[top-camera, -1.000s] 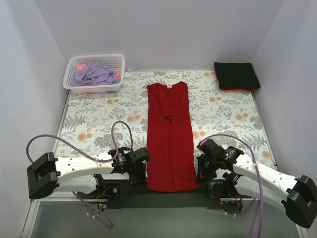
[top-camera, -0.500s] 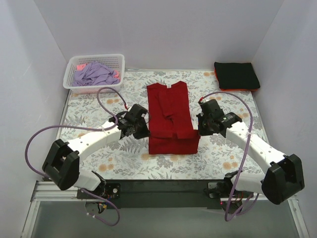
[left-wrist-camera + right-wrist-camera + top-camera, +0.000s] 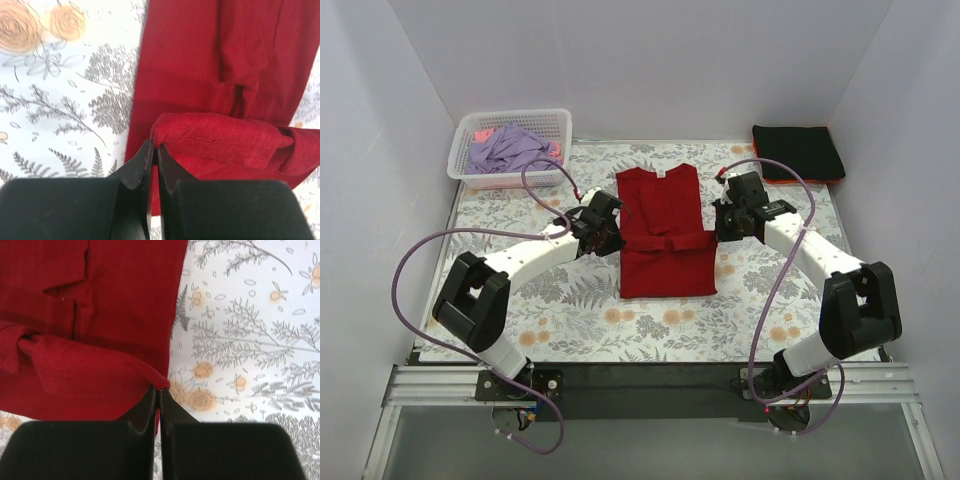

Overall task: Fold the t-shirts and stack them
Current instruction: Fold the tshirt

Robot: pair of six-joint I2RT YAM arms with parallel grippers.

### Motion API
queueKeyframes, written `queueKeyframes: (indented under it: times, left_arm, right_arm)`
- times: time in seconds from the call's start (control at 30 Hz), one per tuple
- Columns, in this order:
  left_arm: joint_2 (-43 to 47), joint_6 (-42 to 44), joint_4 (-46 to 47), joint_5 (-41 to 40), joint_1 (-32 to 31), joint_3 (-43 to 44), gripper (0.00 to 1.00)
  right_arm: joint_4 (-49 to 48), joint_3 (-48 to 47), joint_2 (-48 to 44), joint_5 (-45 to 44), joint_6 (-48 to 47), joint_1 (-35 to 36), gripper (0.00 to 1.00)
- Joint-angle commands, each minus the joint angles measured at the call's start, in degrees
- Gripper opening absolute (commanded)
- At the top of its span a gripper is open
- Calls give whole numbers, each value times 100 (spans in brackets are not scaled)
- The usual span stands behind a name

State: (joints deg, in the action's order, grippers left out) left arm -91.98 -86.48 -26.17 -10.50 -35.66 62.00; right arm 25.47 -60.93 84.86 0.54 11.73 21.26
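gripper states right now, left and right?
left gripper: closed, pinching the hem edge of the deep-red t-shirt.
right gripper: closed, pinching the opposite hem edge of the same shirt.

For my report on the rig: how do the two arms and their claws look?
The left arm and right arm have white shells and black joints; a lavender cable loops along each. The left claw and right claw are black, with two fingers tapering to thin tips.
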Motion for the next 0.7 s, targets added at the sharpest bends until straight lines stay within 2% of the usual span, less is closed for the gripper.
queueKeyframes:
  times: [0.0,0.33,0.67]
  left_arm:
    - [-117,87,226,-409,138,199,0]
    - [-794,78,683,-417,323,251,0]
    - [-540,254,1044,-593,323,164,0]
  right_arm:
    - [-517,-376,250,280,-232,-130,1]
    - [-965,-429,962,491,-364,-297,1]
    - [-1185,-358,936,571,-364,-421,1]
